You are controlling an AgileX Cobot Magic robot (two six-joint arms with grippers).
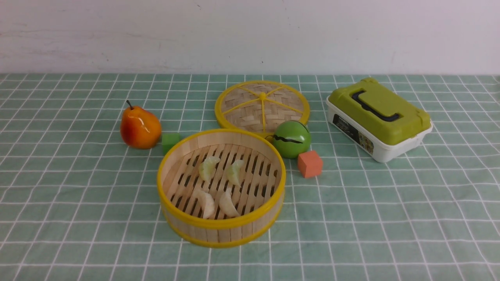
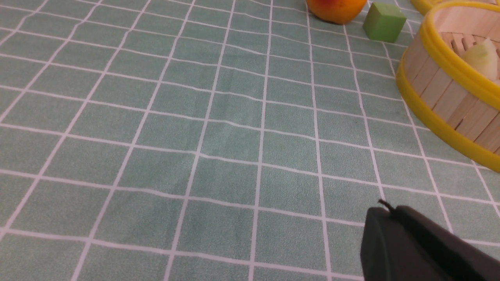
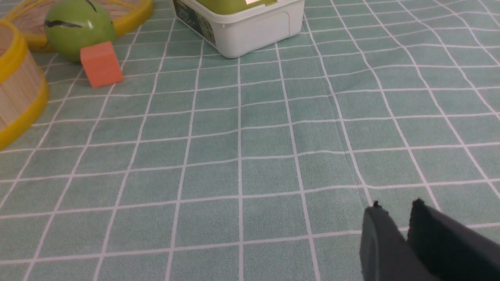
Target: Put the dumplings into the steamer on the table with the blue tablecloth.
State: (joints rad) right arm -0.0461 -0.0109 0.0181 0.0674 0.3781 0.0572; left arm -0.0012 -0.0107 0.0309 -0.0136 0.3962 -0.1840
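Observation:
The steamer stands in the middle of the blue tablecloth that covers the table. Four dumplings lie inside on its slats: two pale yellow-green ones at the back and two creamy white ones at the front. Neither arm shows in the front view. In the left wrist view, my left gripper is shut and empty over bare cloth, with the steamer and one dumpling at the edge. In the right wrist view, my right gripper has its fingers nearly together, empty, over bare cloth away from the steamer.
A toy pear and a green cube sit left of the steamer. The woven yellow-rimmed lid lies behind it. A green ball, an orange cube and a green-lidded white box are to the right.

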